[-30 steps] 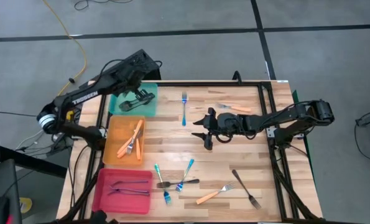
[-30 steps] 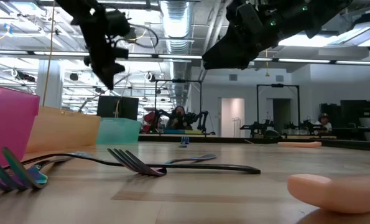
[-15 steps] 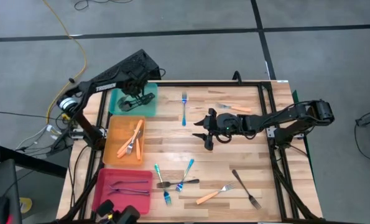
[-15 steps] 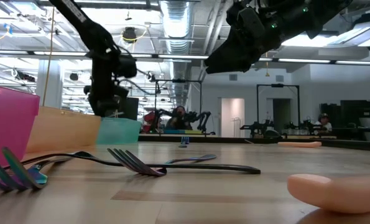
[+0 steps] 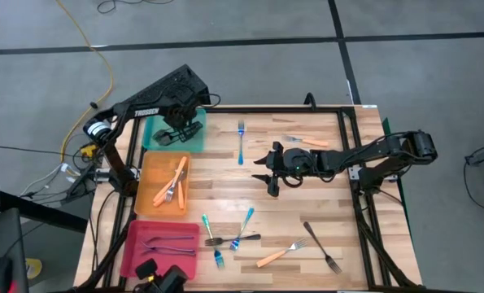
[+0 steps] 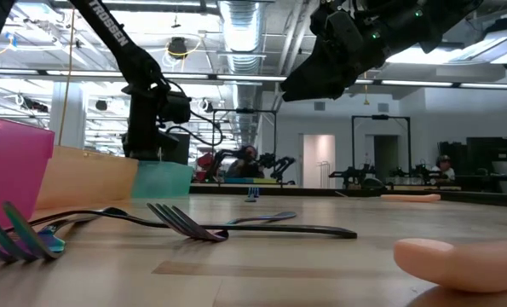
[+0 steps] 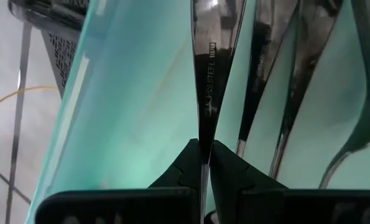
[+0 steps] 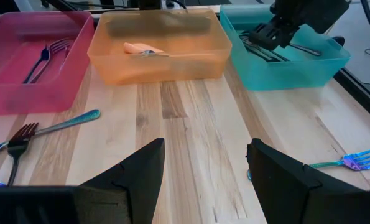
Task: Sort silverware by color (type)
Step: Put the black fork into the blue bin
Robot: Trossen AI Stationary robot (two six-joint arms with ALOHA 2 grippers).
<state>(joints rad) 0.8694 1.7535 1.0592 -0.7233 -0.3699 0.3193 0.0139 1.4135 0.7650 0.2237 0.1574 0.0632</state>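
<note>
Forks [image 5: 233, 238] lying scattered at six o'clock on the counter [image 5: 307, 212]. Left hand [image 5: 175, 128] reaching down into teal tray [image 5: 194, 143] at ten o'clock, pinching dark fork [image 7: 211, 68] tight. Right hand [image 5: 268, 168] hovering mid-counter, fingers [image 8: 135, 168] spread wide, gripping nothing.

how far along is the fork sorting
Partly done. Forks already lie in the orange tray, pink tray and teal tray. The left pincer, inside the teal tray, is shut on a dark fork. About seven forks remain on the table; the right pincer hovers open.
</note>
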